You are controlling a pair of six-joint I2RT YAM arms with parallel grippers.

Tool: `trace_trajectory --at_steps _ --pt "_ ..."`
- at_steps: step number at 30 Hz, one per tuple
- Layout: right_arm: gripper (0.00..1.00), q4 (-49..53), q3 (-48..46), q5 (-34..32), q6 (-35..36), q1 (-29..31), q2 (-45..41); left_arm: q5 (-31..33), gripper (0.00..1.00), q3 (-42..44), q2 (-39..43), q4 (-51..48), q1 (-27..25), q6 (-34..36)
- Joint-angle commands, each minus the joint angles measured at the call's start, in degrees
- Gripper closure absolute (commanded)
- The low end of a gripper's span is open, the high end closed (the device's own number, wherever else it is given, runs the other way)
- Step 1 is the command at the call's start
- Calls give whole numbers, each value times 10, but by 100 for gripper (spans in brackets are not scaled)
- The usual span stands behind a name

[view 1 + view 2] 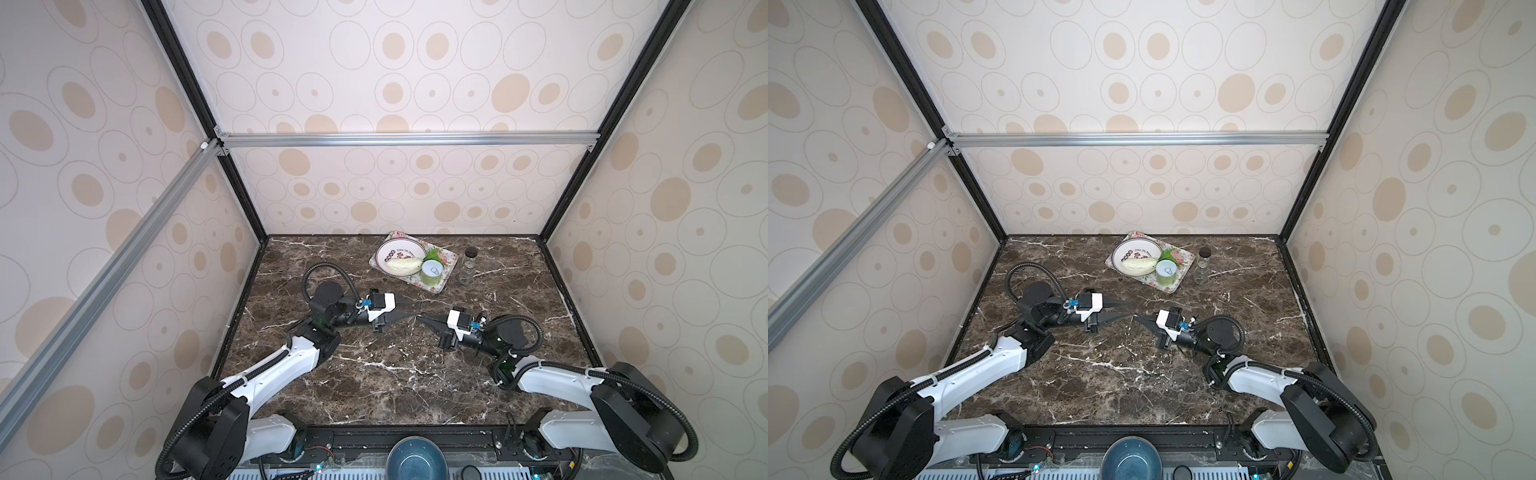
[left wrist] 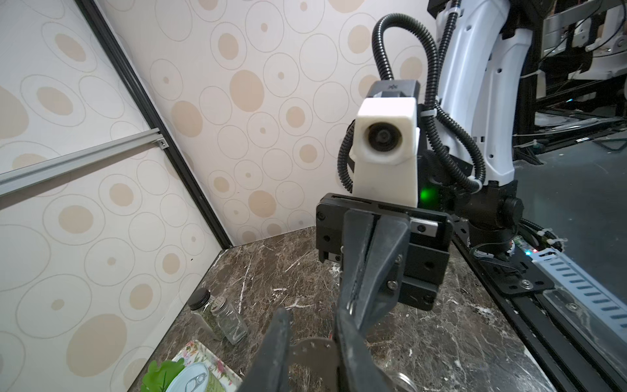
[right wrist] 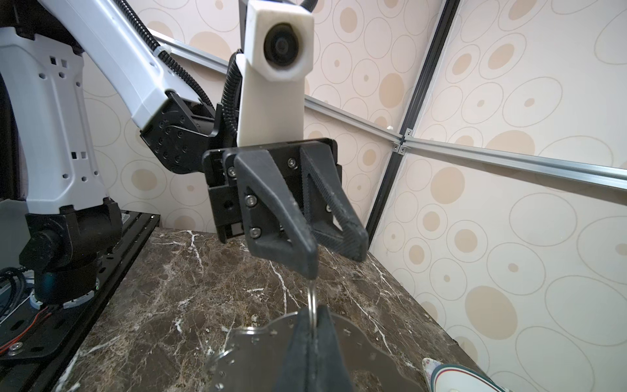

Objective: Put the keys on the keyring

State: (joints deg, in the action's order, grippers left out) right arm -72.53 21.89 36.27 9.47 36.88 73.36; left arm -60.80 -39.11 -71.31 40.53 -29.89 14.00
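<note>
Right wrist view: keyring [image 3: 258, 342] spreads either side of closed right fingers [image 3: 300, 349].

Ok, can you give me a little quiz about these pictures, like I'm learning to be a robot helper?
1. True or false: the right gripper is shut on a small wire ring.
2. What lies across the white plate on the flowered tray?
A) a pale green vegetable
B) a red apple
C) a spoon
3. Fill in: the flat grey keyring has many small ___ along its rim.

Key: 1 true; 2 A; 3 holes.
</note>
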Motion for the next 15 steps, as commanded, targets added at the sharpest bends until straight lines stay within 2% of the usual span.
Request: trace_trajectory --at_steps 1,7,15 --pt "100 -36 -3 10 -7 -3 -16 -49 76 -27 -6 -24 3 26" --pt "100 -30 6 20 -13 -3 -22 -62 77 -39 -11 -70 3 61" --pt "100 -42 16 41 -31 -3 -11 -68 88 -50 -19 -88 2 78"
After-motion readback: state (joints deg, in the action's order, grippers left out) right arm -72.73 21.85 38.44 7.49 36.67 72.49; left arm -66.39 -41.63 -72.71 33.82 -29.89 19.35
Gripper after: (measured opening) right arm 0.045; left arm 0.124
